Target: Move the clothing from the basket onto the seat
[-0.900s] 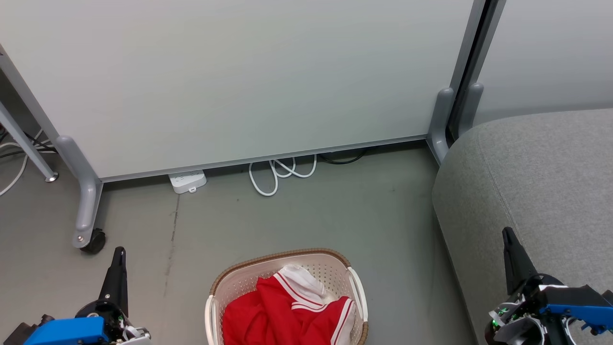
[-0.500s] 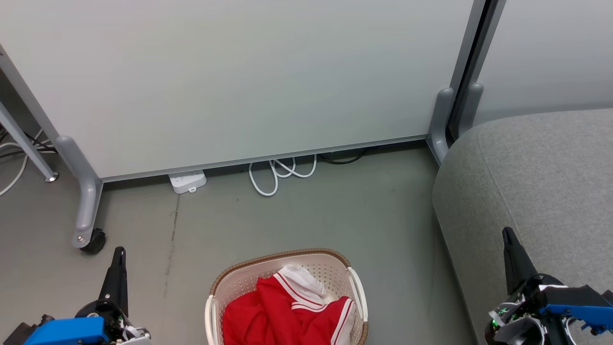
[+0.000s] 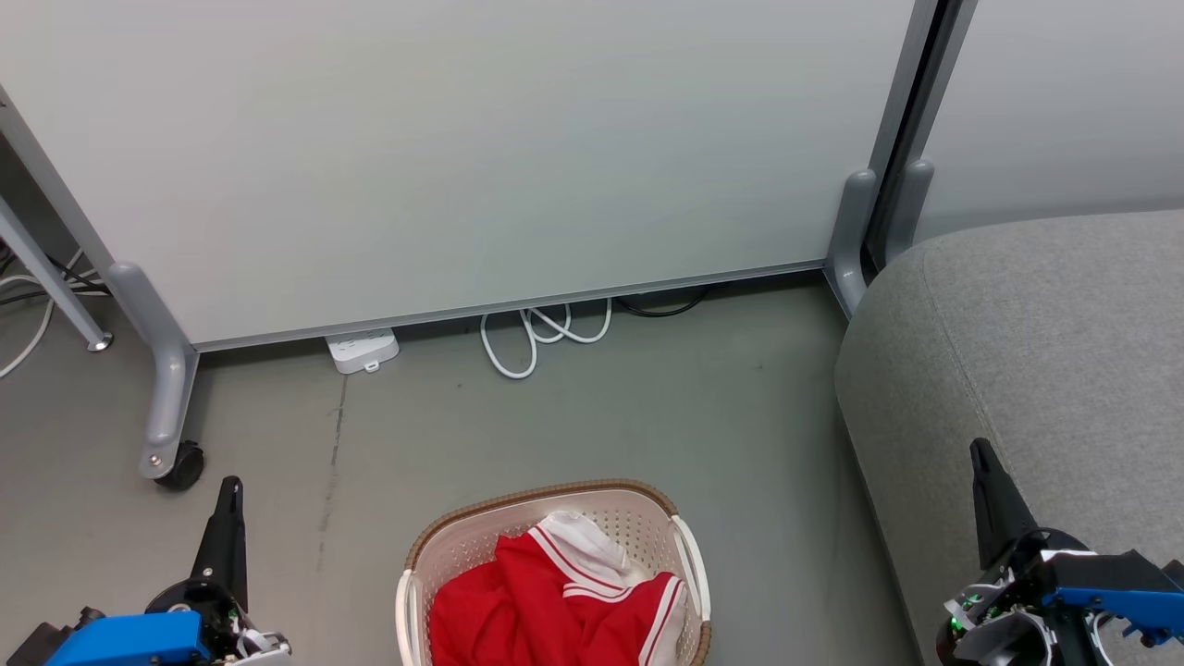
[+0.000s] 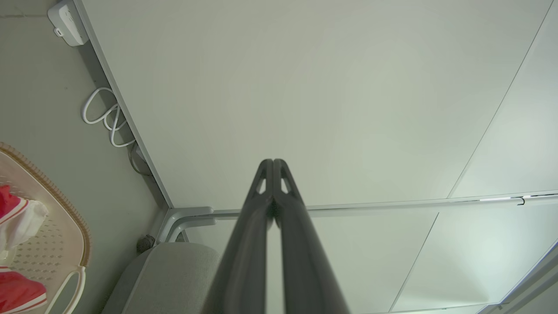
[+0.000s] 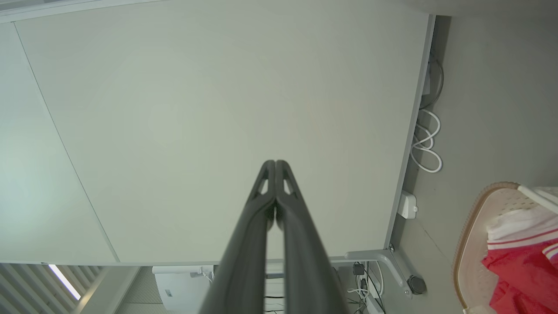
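Red clothing [image 3: 546,601] with white stripe trim lies heaped in the cream basket [image 3: 638,523] with a brown rim, at the bottom middle of the head view. The grey seat [image 3: 1045,342] fills the right side. My left gripper [image 3: 231,486] points up at the lower left, shut and empty, left of the basket. My right gripper [image 3: 979,449] is shut and empty at the lower right, over the seat's front part. In the left wrist view my left gripper [image 4: 273,162] is shut, with the basket [image 4: 48,237], clothing [image 4: 17,292] and seat [image 4: 170,274] at lower left. The right wrist view shows my right gripper [image 5: 275,163] shut, the basket [image 5: 473,244] and clothing [image 5: 523,266] at lower right.
A pale panel [image 3: 462,157] on grey wheeled legs [image 3: 166,398] stands behind the basket. A white power strip [image 3: 363,350] and a coiled white cable [image 3: 536,335] lie on the grey floor [image 3: 647,407] at its foot. A second panel [image 3: 1064,102] stands behind the seat.
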